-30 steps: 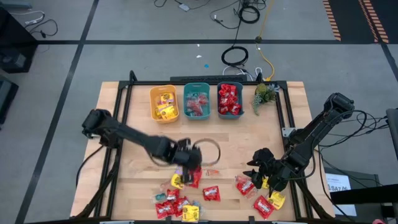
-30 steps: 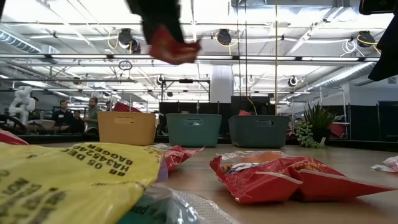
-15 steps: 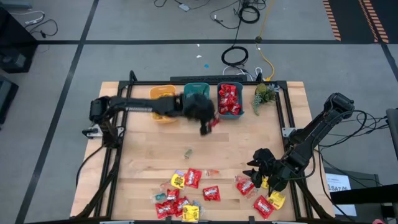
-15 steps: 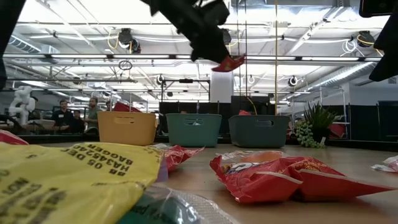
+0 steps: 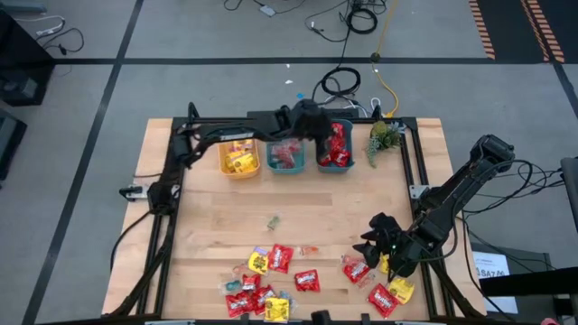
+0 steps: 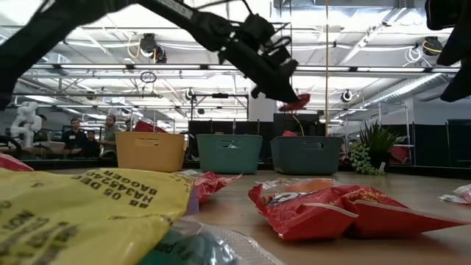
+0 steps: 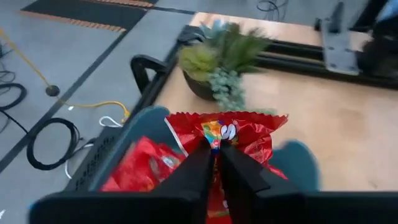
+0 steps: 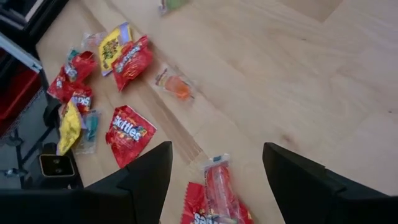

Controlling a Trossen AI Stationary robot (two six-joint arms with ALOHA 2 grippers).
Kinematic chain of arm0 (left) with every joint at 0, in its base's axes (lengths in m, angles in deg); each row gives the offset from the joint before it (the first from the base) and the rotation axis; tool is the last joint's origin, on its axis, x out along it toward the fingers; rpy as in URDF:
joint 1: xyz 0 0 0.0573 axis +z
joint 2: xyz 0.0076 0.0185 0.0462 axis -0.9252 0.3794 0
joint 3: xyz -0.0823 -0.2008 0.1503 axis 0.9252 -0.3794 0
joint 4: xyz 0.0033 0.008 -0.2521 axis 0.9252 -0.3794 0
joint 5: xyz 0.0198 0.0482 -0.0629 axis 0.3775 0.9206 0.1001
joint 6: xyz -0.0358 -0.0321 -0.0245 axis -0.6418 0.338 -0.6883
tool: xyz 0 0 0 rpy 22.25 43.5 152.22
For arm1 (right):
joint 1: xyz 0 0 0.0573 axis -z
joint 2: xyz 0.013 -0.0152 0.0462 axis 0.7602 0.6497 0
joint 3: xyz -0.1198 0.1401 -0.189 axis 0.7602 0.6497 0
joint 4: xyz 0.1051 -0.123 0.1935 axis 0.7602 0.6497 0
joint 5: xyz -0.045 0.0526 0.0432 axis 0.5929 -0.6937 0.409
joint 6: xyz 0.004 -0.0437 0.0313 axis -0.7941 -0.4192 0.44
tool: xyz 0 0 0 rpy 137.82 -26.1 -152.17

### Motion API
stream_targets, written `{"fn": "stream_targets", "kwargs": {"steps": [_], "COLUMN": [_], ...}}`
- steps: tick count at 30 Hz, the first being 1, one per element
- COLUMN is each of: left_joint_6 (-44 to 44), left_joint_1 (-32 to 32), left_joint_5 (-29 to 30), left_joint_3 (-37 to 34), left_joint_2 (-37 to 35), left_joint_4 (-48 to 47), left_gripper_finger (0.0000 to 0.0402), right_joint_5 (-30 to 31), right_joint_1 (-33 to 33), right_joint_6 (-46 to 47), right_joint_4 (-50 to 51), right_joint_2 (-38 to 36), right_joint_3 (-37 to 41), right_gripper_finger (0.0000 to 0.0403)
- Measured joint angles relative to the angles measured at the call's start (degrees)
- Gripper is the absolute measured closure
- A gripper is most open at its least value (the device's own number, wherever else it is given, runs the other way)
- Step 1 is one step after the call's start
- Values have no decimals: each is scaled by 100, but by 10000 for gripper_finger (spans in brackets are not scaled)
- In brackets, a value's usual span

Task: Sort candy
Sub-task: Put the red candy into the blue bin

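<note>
My left gripper [image 5: 318,128] hangs over the right teal bin [image 5: 333,158], which holds red packets, and is shut on a red candy packet [image 7: 245,134]. The packet also shows in the low view [image 6: 298,99], above that bin [image 6: 305,154]. My right gripper [image 5: 383,248] is open and empty above the near right of the table, over red and yellow packets [image 8: 127,130]. More red and yellow packets [image 5: 271,282] lie on the table near the front edge. The yellow bin [image 5: 238,151] holds yellow packets. The middle teal bin [image 5: 286,148] holds small pieces. My left gripper pinches the red packet between its two fingers at the middle of one edge [image 7: 214,135]. The packet sticks out beyond the fingertips [image 6: 283,87], spread flat. It is lifted clear, above the right teal bin. The fingers slant down toward the far right.
A small green plant [image 5: 383,137] stands right of the bins at the far edge. A small green piece [image 5: 271,219] and an orange piece [image 5: 309,250] lie alone mid-table. A black frame rail [image 5: 417,162] runs along the table's right side.
My left gripper has risen from the candy pile near the front edge and swung toward the far edge and to the right, carrying the red packet clear of the table to a spot over the right teal bin.
</note>
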Motion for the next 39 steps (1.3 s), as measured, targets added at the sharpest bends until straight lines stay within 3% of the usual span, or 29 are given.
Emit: {"fn": "stream_targets", "kwargs": {"steps": [5,11,21,25,35,39], "left_joint_6": [-2,9,-46,-572,-647,-804], "left_joint_1": [30,33,31,-5,-269,-477], "left_joint_5": [15,15,58,108,87,71], "left_joint_3": [592,701,702,699,675,222], "left_joint_2": [491,573,564,423,-134,-528], "left_joint_4": [-104,-39,-202,-465,-1814,-2239], "left_gripper_finger": [301,254,249,249,249,250], "right_joint_5": [-15,-17,-23,-23,-23,-26], "right_joint_1": [0,0,1,0,2,2], "right_joint_6": [382,596,593,578,413,274], "right_joint_4": [191,205,205,203,202,201], "right_joint_2": [2,2,2,2,2,2], "right_joint_3": [1,1,1,1,1,1], "right_gripper_finger": [161,161,161,161,161,161]}}
